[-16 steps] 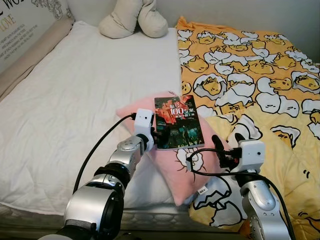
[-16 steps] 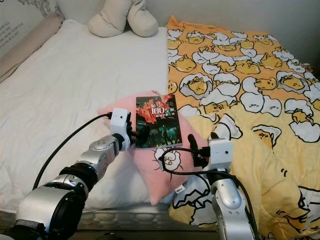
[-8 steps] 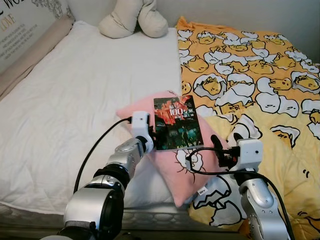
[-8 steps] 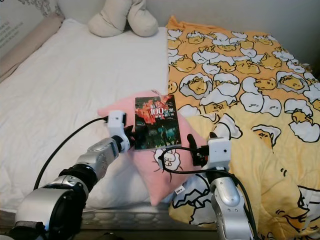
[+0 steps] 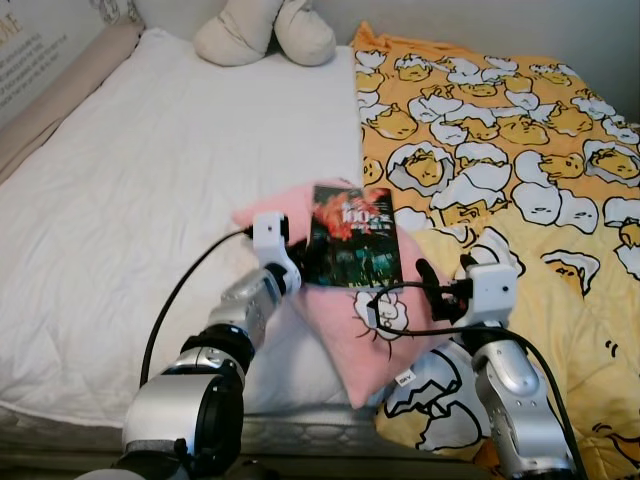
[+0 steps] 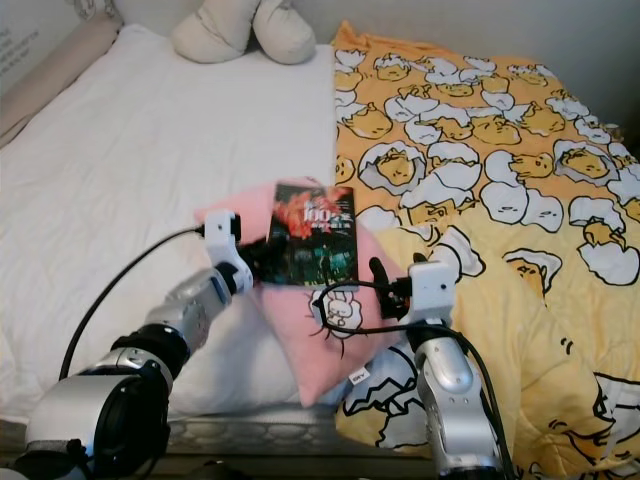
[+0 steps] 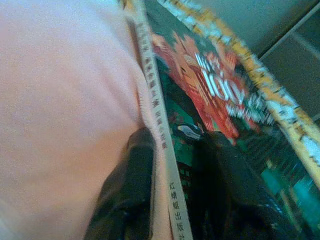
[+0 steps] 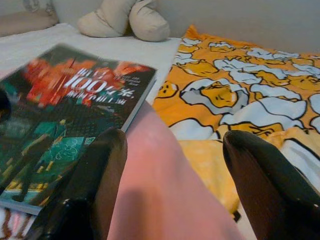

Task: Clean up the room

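Our left gripper (image 7: 172, 165) clamped the book (image 5: 355, 238) atop the pink pillow (image 5: 350, 335); our right gripper (image 8: 172, 165) gaped, spread beside the pillow.

One of nearly everything on the bed, and two tools.

One book (image 5: 355, 238) with a dark, red-lettered cover; one pink pillow (image 5: 345, 325) under it; one cream plush toy (image 5: 264, 30) at the head of the bed; one yellow blanket (image 5: 520, 130) printed with many egg-shaped cartoon figures, too many and too folded to count; one white sheet (image 5: 140, 190) on one bed. Two robot arms, so two tools: the left tool (image 5: 300, 262) and the right tool (image 5: 445, 285), each with two black fingers, four fingers in all.
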Robot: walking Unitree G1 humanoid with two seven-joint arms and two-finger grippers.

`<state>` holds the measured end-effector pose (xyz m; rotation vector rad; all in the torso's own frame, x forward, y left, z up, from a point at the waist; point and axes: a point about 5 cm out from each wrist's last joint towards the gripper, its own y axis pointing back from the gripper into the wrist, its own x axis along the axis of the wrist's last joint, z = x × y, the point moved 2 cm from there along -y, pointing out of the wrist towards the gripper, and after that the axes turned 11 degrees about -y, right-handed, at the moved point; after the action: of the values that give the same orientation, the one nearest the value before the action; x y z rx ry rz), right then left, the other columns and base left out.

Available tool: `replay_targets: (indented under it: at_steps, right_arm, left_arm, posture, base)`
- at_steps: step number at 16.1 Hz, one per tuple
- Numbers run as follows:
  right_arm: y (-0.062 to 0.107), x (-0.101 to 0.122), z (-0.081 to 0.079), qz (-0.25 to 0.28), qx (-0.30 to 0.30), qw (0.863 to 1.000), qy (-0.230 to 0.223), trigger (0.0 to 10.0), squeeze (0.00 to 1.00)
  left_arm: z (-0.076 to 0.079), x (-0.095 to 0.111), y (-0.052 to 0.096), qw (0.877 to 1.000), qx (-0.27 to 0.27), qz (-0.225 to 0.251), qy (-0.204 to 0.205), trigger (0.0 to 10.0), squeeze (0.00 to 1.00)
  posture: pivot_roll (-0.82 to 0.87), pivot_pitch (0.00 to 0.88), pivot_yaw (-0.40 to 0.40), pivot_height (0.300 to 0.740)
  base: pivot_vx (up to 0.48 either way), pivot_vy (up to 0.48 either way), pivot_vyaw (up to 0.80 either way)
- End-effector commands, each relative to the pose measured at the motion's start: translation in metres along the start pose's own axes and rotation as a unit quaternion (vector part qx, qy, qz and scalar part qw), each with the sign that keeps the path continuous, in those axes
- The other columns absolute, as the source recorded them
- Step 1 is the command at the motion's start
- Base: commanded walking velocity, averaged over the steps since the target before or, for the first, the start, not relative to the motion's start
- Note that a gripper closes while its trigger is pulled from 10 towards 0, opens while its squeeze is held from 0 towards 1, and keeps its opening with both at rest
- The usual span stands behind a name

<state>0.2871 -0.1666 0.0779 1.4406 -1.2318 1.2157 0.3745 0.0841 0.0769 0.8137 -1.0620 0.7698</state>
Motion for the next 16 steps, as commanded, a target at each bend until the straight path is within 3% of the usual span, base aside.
replay_targets:
  at_steps: [1, 6, 10, 13, 15, 16]
  right_arm:
    - [-0.003, 0.001, 0.002, 0.005, -0.003, 1.000, -0.003, 10.0, 0.00]
    - [-0.008, 0.000, -0.002, 0.008, 0.001, 1.000, -0.007, 10.0, 0.00]
    - [-0.009, -0.002, 0.001, 0.009, -0.002, 1.000, -0.007, 10.0, 0.00]
    - [-0.010, -0.004, 0.001, 0.005, 0.000, 1.000, -0.005, 10.0, 0.00]
    - [-0.011, -0.005, 0.002, 0.004, -0.001, 1.000, -0.004, 10.0, 0.00]
    - [-0.011, -0.005, 0.002, 0.003, 0.000, 1.000, -0.003, 10.0, 0.00]
  left_arm:
    - [0.004, 0.026, -0.005, 0.999, -0.024, 0.042, -0.021, 0.0, 0.00]
    - [-0.004, 0.049, 0.001, 0.992, -0.028, 0.081, -0.088, 0.0, 0.00]
    - [-0.030, 0.073, 0.018, 0.981, 0.015, 0.125, -0.146, 0.0, 0.00]
    - [-0.029, 0.066, 0.019, 0.977, 0.030, 0.117, -0.177, 0.0, 0.00]
    - [-0.024, 0.062, 0.018, 0.973, 0.032, 0.114, -0.197, 0.0, 0.00]
    - [-0.015, 0.050, 0.014, 0.973, 0.018, 0.095, -0.209, 0.0, 0.00]
  posture:
    - [-0.04, 0.000, -0.027, 0.740]
    - [-0.03, 0.000, -0.016, 0.740]
    - [-0.02, 0.000, -0.016, 0.740]
    - [-0.02, 0.000, -0.019, 0.740]
    - [-0.01, 0.000, -0.022, 0.740]
    - [-0.02, 0.000, -0.022, 0.740]
  base:
    - [0.000, 0.000, 0.00]
    - [0.000, 0.000, 0.00]
    - [0.000, 0.000, 0.00]
    - [0.000, 0.000, 0.00]
    - [0.000, 0.000, 0.00]
    - [0.000, 0.000, 0.00]
